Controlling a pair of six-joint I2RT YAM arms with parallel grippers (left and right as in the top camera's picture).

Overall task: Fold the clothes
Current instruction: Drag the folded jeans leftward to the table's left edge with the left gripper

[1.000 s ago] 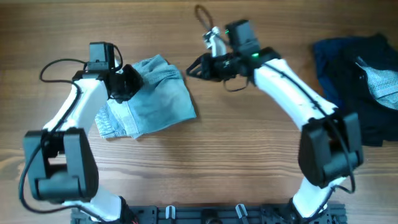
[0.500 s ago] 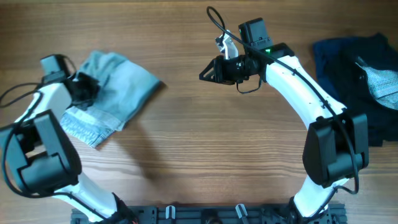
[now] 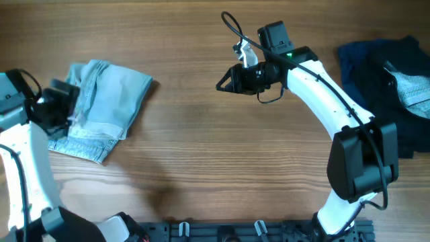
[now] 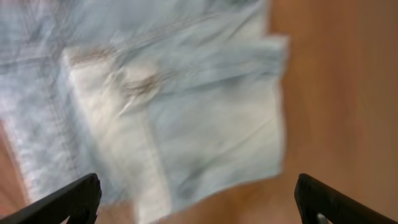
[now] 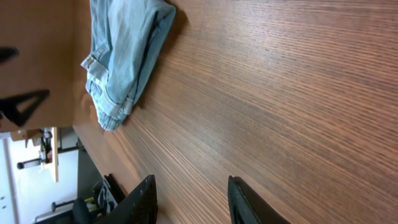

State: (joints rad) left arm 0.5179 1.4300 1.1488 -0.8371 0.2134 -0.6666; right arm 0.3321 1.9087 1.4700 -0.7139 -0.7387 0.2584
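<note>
Lying folded near the left end of the table (image 3: 201,161), the denim shorts (image 3: 111,107) rest flat on the wood; the left gripper (image 4: 202,200) hangs over their left edge, jaws spread wide, gripping nothing; past mid-table the right gripper (image 3: 225,82) hovers above the wood, jaws partly apart with nothing between them; at the far right a dark navy pile (image 3: 373,67) lies with a pale blue-grey cloth (image 3: 413,91) on top.
</note>
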